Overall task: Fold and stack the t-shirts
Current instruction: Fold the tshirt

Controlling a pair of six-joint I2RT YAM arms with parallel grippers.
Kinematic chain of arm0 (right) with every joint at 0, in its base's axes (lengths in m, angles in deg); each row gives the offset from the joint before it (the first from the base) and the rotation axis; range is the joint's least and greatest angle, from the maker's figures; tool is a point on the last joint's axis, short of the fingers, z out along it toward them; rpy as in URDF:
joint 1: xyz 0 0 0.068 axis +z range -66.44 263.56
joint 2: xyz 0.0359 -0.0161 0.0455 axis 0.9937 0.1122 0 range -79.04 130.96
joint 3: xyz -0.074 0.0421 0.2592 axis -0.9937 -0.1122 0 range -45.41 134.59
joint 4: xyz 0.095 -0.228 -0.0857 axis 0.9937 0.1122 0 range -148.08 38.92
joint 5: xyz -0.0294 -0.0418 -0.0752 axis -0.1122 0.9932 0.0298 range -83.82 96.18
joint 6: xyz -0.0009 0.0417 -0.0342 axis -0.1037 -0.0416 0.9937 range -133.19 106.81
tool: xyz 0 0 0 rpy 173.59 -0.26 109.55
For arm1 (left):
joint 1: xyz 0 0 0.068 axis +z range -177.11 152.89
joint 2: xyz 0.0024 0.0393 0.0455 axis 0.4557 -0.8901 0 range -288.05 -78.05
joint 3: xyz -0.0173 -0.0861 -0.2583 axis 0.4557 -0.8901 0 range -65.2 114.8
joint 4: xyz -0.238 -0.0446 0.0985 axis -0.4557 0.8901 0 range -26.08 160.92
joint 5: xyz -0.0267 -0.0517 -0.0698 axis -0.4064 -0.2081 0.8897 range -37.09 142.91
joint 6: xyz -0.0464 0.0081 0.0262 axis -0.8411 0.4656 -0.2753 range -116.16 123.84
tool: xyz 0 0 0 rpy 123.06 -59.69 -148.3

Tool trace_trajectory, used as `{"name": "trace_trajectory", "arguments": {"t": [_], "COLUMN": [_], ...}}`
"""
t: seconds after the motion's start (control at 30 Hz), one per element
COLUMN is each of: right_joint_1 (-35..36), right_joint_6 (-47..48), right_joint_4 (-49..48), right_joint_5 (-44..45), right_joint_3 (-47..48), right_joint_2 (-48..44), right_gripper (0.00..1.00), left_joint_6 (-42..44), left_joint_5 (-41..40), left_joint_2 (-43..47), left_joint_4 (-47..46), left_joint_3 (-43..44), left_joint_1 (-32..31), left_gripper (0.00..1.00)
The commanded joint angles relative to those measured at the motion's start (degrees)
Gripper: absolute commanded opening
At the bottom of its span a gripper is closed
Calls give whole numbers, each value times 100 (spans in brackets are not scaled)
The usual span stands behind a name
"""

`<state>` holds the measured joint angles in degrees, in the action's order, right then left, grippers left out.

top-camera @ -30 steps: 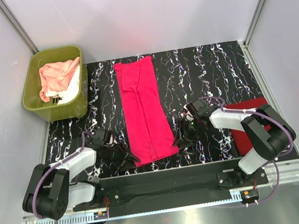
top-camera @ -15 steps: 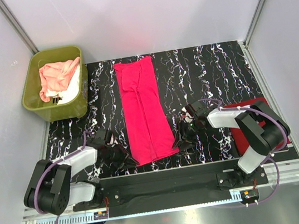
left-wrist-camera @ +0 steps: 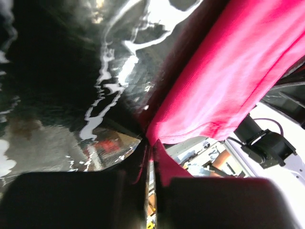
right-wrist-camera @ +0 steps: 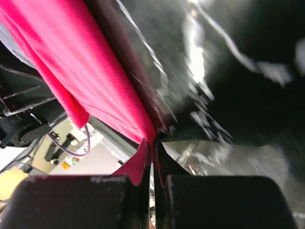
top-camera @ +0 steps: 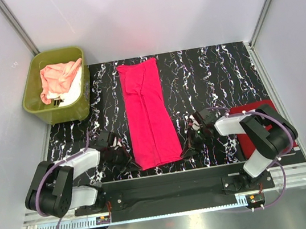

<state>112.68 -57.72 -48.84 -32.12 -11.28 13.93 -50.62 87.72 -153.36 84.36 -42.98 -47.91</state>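
Top view: I see the hot pink cloth t-shirt (top-camera: 148, 112), folded into a long strip, mid-table. The darker red t-shirt (top-camera: 247, 145) lies right, apparently folded. The peach-pink t-shirt (top-camera: 58, 77) and white t-shirt (top-camera: 74, 89) sit unfolded in the olive-green plastic tub (top-camera: 33, 80).

Left wrist: the left gripper (left-wrist-camera: 150, 148) is clamped on a near hem corner.

Right wrist: the right gripper (right-wrist-camera: 153, 143) is clamped likewise on the other.

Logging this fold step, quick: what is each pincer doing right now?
The left pincer is closed on the near left corner of the hot pink t-shirt.
The right pincer is closed on its near right corner.
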Motion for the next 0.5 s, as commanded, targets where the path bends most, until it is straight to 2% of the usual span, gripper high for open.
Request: {"name": "trace_trajectory", "arguments": {"t": [0.0, 0.33, 0.47], "right_joint_1": [-3, 14, 14], "right_joint_6": [-380, -275, -56], "right_joint_4": [-229, -194, 226], "right_joint_5": [113, -2, 60], "right_joint_3": [-424, -425, -66], "right_joint_2": [-314, -420, -508], "right_gripper": [0, 0, 0], "left_joint_6": [506, 541, 612], "left_joint_5": [-1222, -1222, -1292], "left_joint_2": [-230, -19, 235], "left_joint_4": [460, 750, 1162], "left_joint_3": [-183, 19, 361], "left_joint_1": [-30, -82, -135], "left_gripper": [0, 0, 0]}}
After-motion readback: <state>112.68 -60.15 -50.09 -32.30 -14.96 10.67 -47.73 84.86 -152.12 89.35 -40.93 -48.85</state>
